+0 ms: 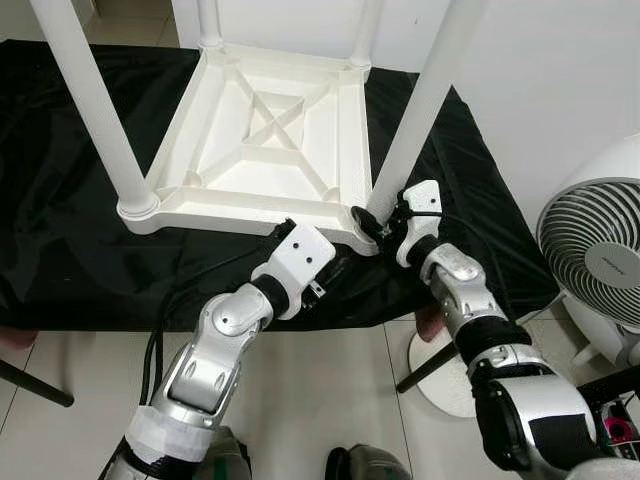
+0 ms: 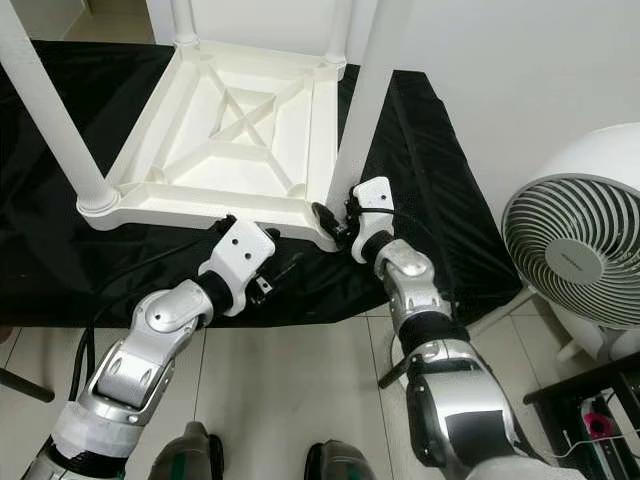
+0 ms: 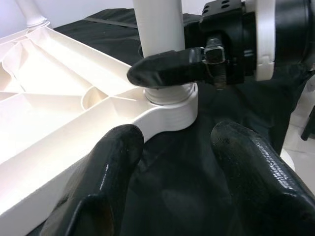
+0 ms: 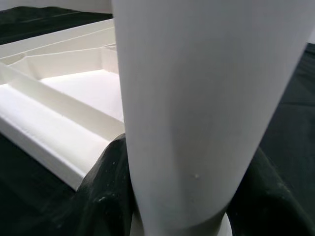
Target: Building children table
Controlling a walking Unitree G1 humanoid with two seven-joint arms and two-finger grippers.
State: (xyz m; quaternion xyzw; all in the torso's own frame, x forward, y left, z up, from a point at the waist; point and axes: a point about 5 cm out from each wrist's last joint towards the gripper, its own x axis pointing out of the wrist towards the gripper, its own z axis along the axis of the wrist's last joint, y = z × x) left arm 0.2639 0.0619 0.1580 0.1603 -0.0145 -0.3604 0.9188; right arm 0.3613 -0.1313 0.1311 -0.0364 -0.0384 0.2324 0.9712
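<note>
Legs pointing upward, the white plastic children's table top [image 1: 270,140] lies upside down on a black cloth [image 1: 70,250] spread over the counter, its ribbed, cross-braced underside exposed so the corner sockets can be reached from above. Four white cylindrical legs stand in those sockets; the near-right white leg [image 1: 425,100] rises from the corner closest to the robot's right arm.

The right gripper [image 1: 372,222] sits low at that corner, its black fingers [image 3: 165,69] closed round the base of the leg just above the socket collar [image 3: 170,105]. A hold that low probably gives the best purchase for turning or pressing the leg home without levering it sideways. The right wrist view looks side-on at the leg's shaft, fingers on either side of it.

The left gripper [image 1: 322,283] hovers just beside the same corner, over the cloth by the near edge of the top, its two fingers [image 3: 106,172] spread apart and holding nothing. It seems placed to steady the frame if the leg's seating shoves it.

A white round floor fan [image 1: 595,255] stands on the floor to the right, well apart from the work.
</note>
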